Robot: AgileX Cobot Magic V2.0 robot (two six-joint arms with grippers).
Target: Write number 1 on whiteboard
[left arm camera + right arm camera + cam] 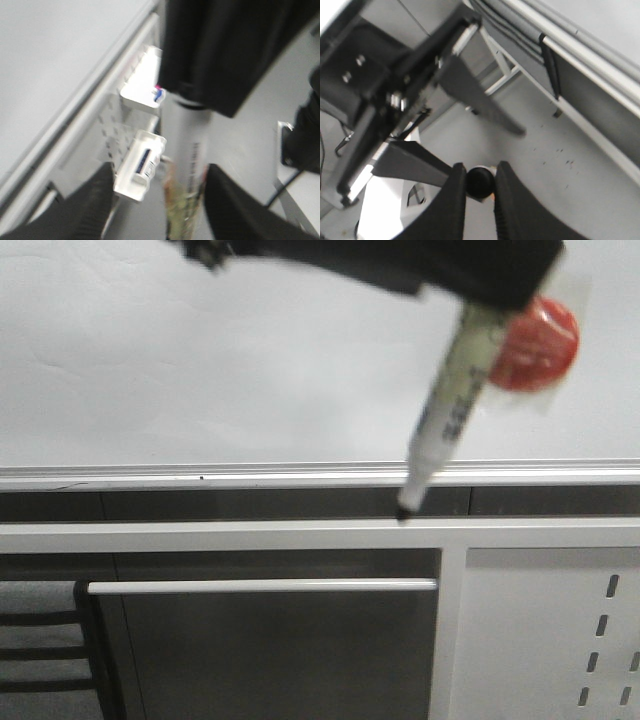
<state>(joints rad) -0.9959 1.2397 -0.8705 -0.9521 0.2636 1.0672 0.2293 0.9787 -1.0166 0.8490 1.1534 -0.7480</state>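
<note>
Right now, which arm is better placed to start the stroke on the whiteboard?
Right. Its tool is shut on the marker, tip pointing down by the lower edge of the whiteboard. The left tool is open, gripping nothing.

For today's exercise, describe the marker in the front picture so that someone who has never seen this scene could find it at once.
Start at the whiteboard filling the upper half of the front view, then follow its silver rail toward the right. The marker hangs there at a slant from a dark arm, black tip lowest. Unlike the round red disc beside it, it is long, pale and printed.
</note>
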